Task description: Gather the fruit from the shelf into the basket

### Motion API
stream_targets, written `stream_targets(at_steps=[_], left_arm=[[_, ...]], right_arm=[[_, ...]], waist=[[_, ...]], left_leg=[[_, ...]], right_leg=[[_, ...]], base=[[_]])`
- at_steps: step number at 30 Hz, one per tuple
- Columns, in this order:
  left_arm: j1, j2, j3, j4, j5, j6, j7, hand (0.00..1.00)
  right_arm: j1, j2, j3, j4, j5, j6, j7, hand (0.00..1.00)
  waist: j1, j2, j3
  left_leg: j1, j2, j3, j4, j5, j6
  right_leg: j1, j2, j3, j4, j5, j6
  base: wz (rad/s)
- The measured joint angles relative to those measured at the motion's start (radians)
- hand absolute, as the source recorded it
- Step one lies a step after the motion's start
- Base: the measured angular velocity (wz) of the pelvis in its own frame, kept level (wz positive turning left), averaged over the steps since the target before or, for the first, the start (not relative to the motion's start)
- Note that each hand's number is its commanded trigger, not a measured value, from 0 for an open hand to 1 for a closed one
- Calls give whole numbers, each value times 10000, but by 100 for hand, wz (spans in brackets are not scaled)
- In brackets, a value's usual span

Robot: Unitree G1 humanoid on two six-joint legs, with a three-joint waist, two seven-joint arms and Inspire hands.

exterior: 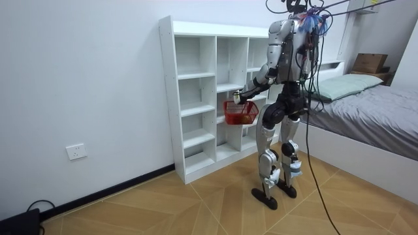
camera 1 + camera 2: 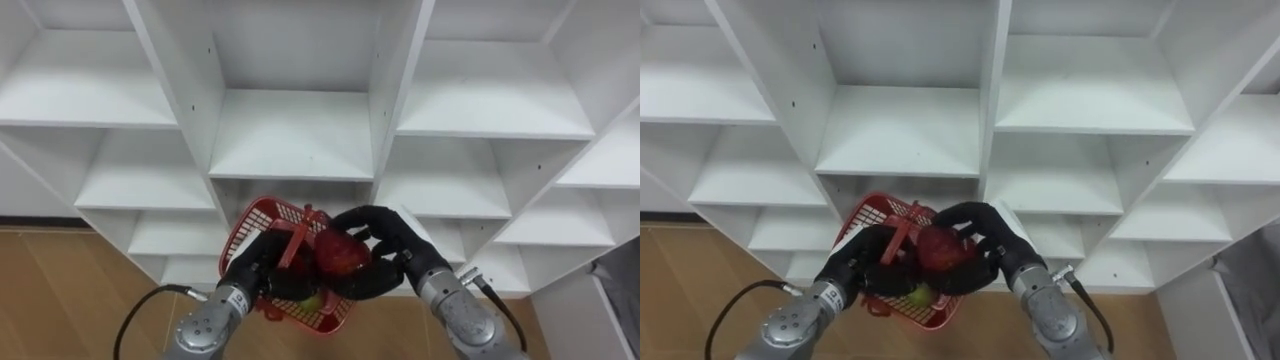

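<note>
I stand facing a white closet of open shelves (image 2: 290, 135). A red mesh basket (image 2: 268, 218) hangs in front of its lower middle shelves, with my left hand (image 2: 262, 268) curled round its handle (image 2: 297, 243). Over the basket, my right hand (image 2: 385, 245) has its fingers and thumb wrapped round a red fruit (image 2: 340, 253). Inside the basket lies a small green fruit (image 2: 313, 298). In the room view the basket (image 1: 240, 112) is at waist height between me and the shelves (image 1: 196, 98).
The shelf compartments (image 2: 1090, 90) in view are bare. Wooden floor (image 2: 60, 290) lies below. In the room view a bed (image 1: 366, 104) stands close behind me on the room view's right, and a white wall (image 1: 78, 78) runs off to the left.
</note>
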Motion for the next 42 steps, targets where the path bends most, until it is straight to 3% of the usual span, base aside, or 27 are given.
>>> stream_targets(at_steps=[21,28,42], left_arm=[[3,195,167,-384,423,-1,-447,100],[15,47,157,-774,406,-14,-540,100],[70,-94,111,-774,404,-10,-1072,100]], right_arm=[[-7,-42,-20,598,-81,-92,-298,100],[-15,-29,68,1834,-1454,-56,-252,100],[-15,-22,33,2007,-2388,-51,-260,100]], waist=[[9,53,-47],[128,66,-55],[153,183,-118]], left_leg=[[-351,-3,-111,101,-4,3],[-496,8,1,96,-3,5],[-548,10,-12,85,-1,7]], right_leg=[[-266,-23,-198,25,11,-15],[-472,-49,-221,106,11,-15],[-585,-51,-177,167,10,-14]], base=[[1],[-3],[0]])
